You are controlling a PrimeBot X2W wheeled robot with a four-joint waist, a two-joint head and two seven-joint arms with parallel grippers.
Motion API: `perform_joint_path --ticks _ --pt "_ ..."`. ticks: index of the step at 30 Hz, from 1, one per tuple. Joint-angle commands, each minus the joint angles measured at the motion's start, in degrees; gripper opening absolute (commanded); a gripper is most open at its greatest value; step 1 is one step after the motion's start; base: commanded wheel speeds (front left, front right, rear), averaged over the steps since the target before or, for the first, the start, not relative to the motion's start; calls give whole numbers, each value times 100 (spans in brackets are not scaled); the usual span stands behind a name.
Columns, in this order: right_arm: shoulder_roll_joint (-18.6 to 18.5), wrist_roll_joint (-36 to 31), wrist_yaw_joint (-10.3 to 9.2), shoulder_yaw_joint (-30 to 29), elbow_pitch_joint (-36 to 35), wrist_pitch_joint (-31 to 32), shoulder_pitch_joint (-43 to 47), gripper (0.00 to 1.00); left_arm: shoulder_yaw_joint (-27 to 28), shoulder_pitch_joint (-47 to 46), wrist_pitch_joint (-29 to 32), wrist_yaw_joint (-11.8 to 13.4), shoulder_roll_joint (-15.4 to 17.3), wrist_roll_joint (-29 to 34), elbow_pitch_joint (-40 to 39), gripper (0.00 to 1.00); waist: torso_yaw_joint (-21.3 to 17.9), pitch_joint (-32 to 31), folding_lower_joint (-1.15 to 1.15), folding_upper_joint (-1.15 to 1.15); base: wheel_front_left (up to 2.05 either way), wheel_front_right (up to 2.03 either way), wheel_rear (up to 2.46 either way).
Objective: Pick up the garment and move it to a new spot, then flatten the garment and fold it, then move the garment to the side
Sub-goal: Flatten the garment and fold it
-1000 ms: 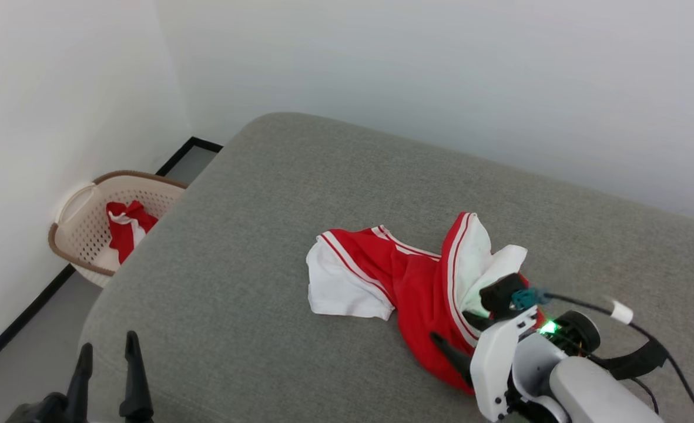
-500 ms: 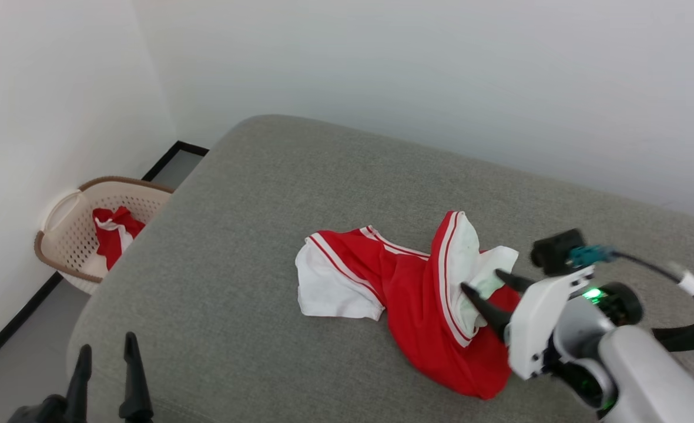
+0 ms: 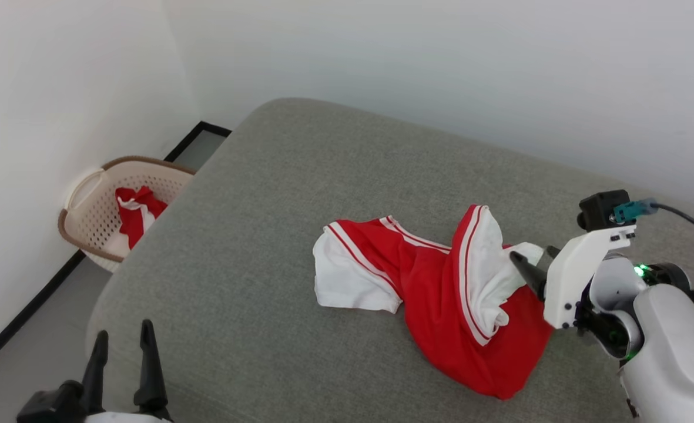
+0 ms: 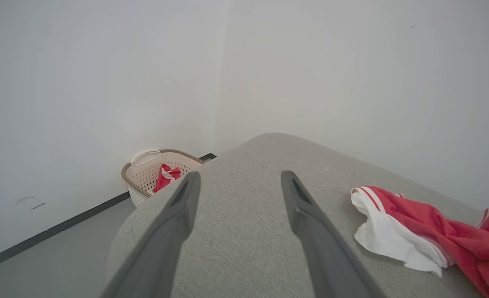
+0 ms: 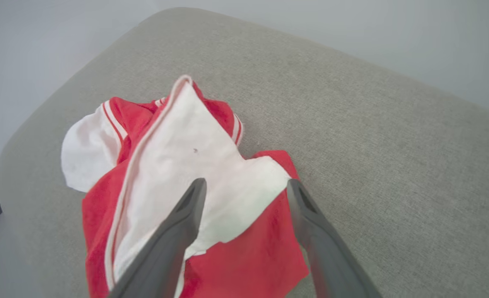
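Garment crumpled in a red-and-white heap on grey cushion, right of centre, right gripper spread wide at its right edge, gripping nothing, left gripper parted and empty at near left, basket on floor at far left.

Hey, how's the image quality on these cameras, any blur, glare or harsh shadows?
Head view: soft even light, the garment sharp, faint shadow under its folds on the couch. Left wrist view: the jaws of the left gripper go soft near the lens, the basket crisp. Right wrist view: the jaws of the right gripper blur at the bottom edge, the garment slightly soft, no glare.
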Motion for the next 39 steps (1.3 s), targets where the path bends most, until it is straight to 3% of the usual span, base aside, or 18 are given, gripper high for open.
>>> perform_joint_path --ticks 1,14,15,16,27,32,39 --pt "18 -45 0 -52 67 22 -74 100 12 -58 0 -17 -7 40 -12 100 47 60 0 0 0 0 0" --pt "390 -343 1 -420 1214 505 -604 100 142 -178 0 -41 -124 90 -71 100 151 319 0 0 0 0 0" --pt "434 -339 1 -393 1259 518 -645 58 140 -184 0 -43 -127 86 -59 100 155 332 0 0 0 0 0" --pt "453 -339 1 -375 1306 532 -684 0 137 -192 0 -44 -132 83 -48 100 159 346 0 0 0 0 0" --pt "284 -51 1 -243 1241 295 -852 0 142 -267 0 -55 -150 90 65 100 130 325 0 0 0 0 0" --pt "-16 84 1 -358 917 236 -710 0 141 -258 0 -68 -151 152 110 100 46 195 0 0 0 0 0" --pt "-448 135 0 -721 264 314 -452 0 266 -160 0 -81 -131 206 29 100 -376 103 0 0 0 0 0"
